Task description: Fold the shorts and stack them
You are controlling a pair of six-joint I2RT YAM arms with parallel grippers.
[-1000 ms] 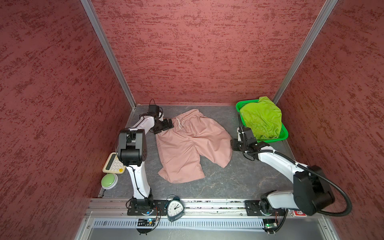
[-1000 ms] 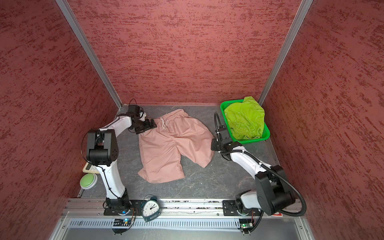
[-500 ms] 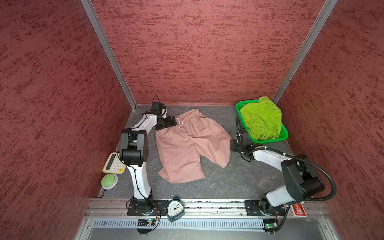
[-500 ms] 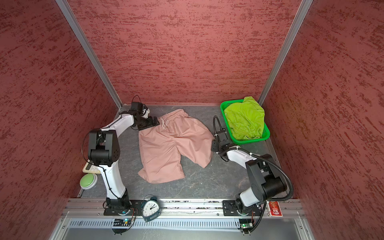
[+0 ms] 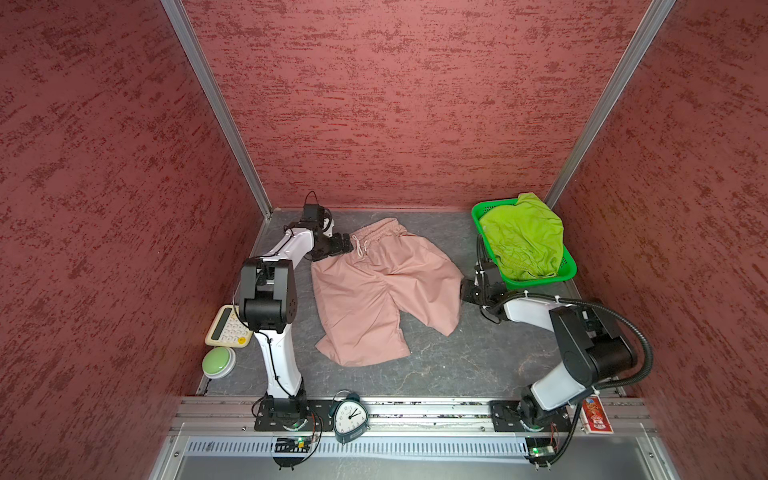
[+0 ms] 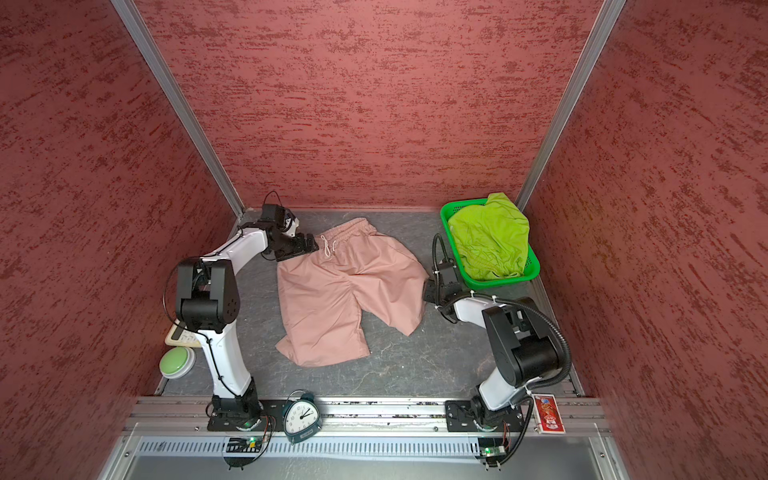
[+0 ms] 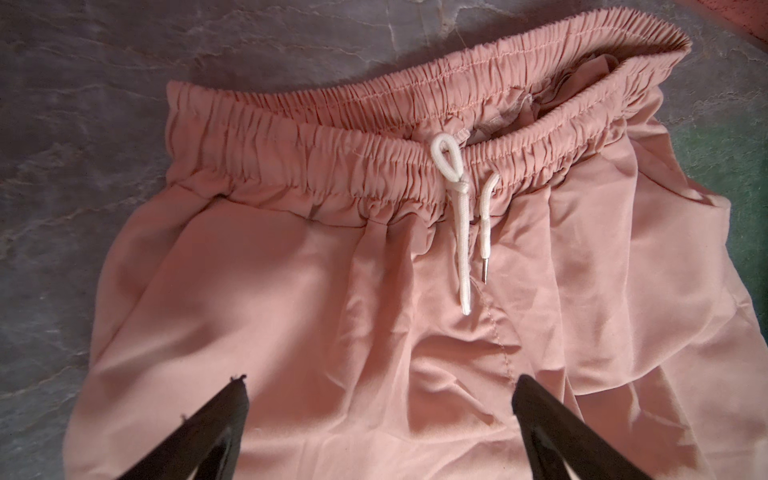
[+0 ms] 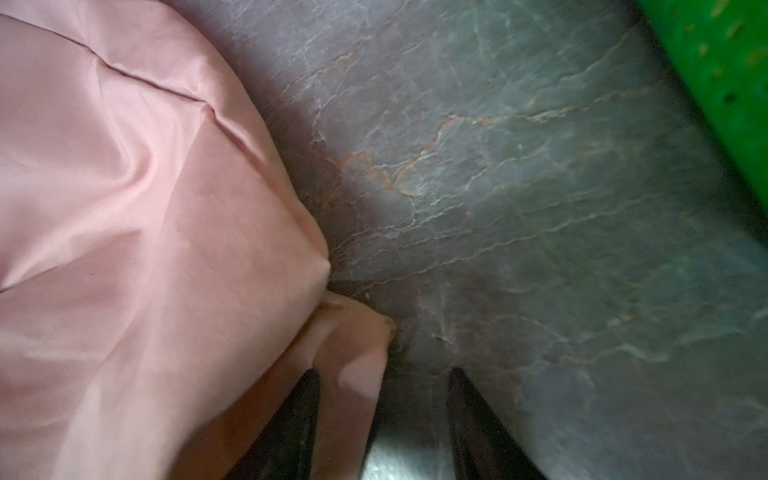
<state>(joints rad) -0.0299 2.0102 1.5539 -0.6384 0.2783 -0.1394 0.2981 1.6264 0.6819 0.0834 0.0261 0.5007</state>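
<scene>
**Item 1: pink shorts** (image 5: 386, 291). Thin, smooth, faintly glossy dusty-pink cloth, spread flat and unfolded at the middle of the table (image 5: 457, 365), front side up. The gathered elastic waistband (image 7: 374, 178) points to 12 o'clock and is finely puckered, with rows of stitching. A white woven drawstring (image 7: 461, 232) hangs from it with one loop and two ends, one of them tipped with metal. One leg runs to 6 o'clock and the other to 4 o'clock. Soft creases fan out from the crotch seam.

**Item 2: lime green shorts** (image 5: 523, 237). Thin, crumpled cloth, heaped in a mound that rises over the rim of the basket (image 5: 482, 208). The basket is bright green perforated plastic, rectangular, at the table's 2 o'clock corner.

**Left gripper** (image 7: 381, 380). Black tapered fingers spread wide with nothing between them. It is poised over the front panel of the pink shorts, at the 10 o'clock end of the waistband.

**Right gripper** (image 8: 384, 370). The jaws are partly apart at the 3 o'clock edge of the pink shorts. A hem corner lies between them against one finger, with a gap to the other, so it is not pinched.

**Table.** Dark grey, matte, stone-like surface with pale veins.
</scene>
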